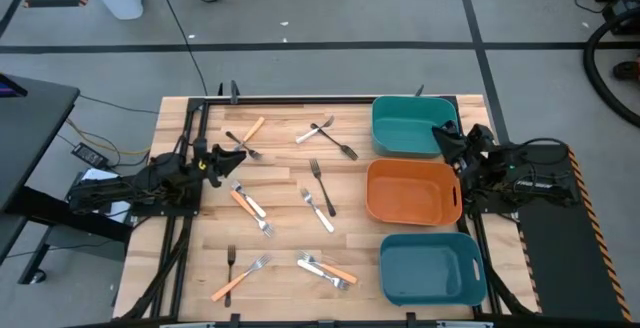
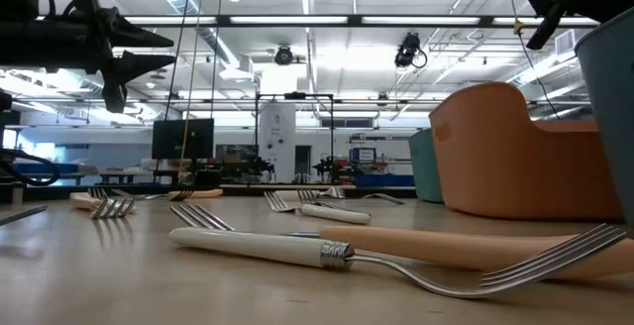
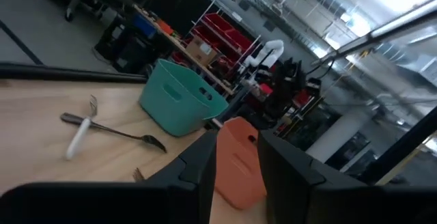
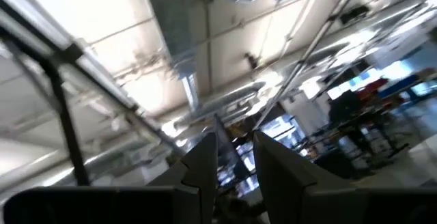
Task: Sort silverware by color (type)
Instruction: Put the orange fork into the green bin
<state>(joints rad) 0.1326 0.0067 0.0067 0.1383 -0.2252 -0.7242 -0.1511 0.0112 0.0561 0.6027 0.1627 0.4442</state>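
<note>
Evidently the sorting has not begun: every fork [image 1: 320,194] lies loose on the table [image 1: 285,258], orange-handled, white-handled and all-metal ones mixed, and the two teal bins [image 1: 432,268] and the orange bin [image 1: 412,191] look empty. The left claw [image 1: 232,157] and right claw [image 1: 441,136] hover slightly parted, holding nothing.

The right wrist view shows ceiling structure and part of the room, with no table surface in frame. In the low view, the teal bin [image 2: 609,97] is cut off by the right edge. In the high view, fork tines [image 1: 265,228] are too small to count.
</note>
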